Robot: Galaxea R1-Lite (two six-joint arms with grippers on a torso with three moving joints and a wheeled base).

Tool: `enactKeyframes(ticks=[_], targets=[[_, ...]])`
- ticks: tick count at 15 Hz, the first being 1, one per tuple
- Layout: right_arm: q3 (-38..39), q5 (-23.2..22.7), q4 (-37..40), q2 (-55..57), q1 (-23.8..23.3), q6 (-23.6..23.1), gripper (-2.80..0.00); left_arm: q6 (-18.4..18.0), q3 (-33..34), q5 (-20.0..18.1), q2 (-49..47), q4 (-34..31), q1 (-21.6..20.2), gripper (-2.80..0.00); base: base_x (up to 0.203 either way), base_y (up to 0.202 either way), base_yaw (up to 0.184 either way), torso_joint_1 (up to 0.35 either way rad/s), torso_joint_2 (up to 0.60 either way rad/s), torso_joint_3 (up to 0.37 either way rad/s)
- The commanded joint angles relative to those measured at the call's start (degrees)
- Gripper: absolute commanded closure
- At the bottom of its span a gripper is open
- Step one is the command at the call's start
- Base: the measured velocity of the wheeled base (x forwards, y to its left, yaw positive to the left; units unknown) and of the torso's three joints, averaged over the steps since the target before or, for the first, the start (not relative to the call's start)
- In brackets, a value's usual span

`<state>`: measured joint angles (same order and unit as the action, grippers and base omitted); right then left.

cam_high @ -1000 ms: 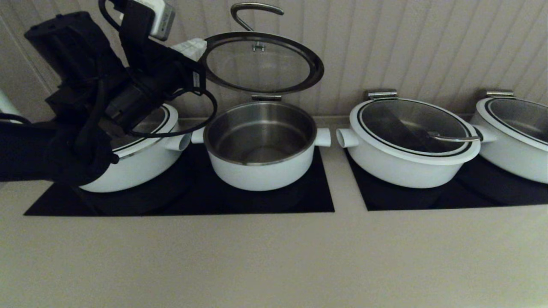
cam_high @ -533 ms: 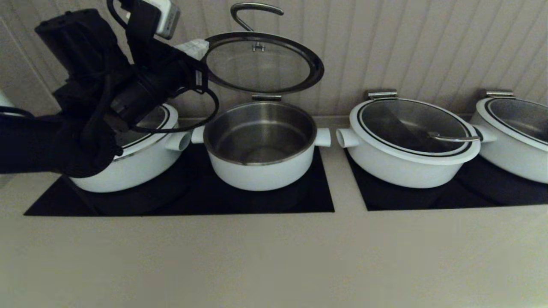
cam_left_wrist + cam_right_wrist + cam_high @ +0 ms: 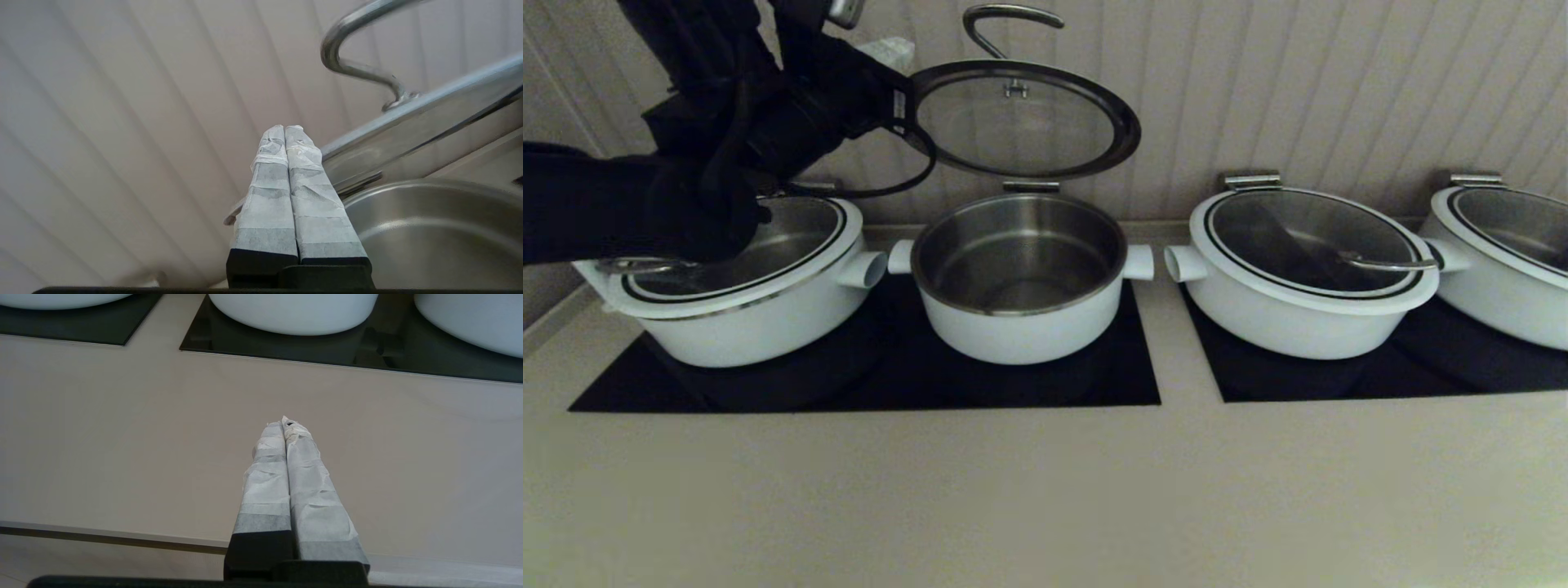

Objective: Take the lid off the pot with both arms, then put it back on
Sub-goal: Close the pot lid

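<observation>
Up beside the raised lid, left tool pressed closed.

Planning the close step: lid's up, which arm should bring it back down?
Left, probably. The left gripper, shut, sits beside the raised lid above the pot; the right gripper hangs over bare counter.

Kitchen: pots on cooktops

Head camera looks down on the counter; left wrist camera sits close beside the lid; right wrist camera faces the same counter.
</observation>
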<state>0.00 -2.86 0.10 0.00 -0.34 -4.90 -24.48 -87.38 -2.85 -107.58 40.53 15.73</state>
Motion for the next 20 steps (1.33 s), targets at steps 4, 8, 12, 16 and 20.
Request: enactKeyframes(ticks=[4,8,12,16,20], targets=[[0.0,0.0,0.0,0.1,0.0,0.0,0.0,-1.8,-8.6,-0.1,-5.3,-2.9,-0.6,0.0,0.0,0.0,0.0,0.0,0.0,0.0],[0.0,0.0,0.0,0.1,0.0,0.0,0.0,-3.8,-17.1,-5.2,-8.5,-8.0,-3.8,0.0,0.0,0.0,0.0,0.0,0.0,0.0],[0.0,0.0,0.0,0.0,0.0,0.0,0.0,-8.3,-19.1,-12.3,-8.2,-12.4,-6.8,0.0,0.0,0.0,0.0,0.0,0.0,0.0],[0.0,0.0,0.0,0.1,0.0,0.0,0.0,-8.6,-20.6,-15.1,-8.2,-15.6,-7.6,0.0,0.0,0.0,0.0,0.0,0.0,0.0],[0.0,0.0,0.0,0.1,0.0,0.0,0.0,-11.4,-23.7,-17.7,-10.1,-18.3,-7.6,0.0,0.0,0.0,0.0,0.0,0.0,0.0]])
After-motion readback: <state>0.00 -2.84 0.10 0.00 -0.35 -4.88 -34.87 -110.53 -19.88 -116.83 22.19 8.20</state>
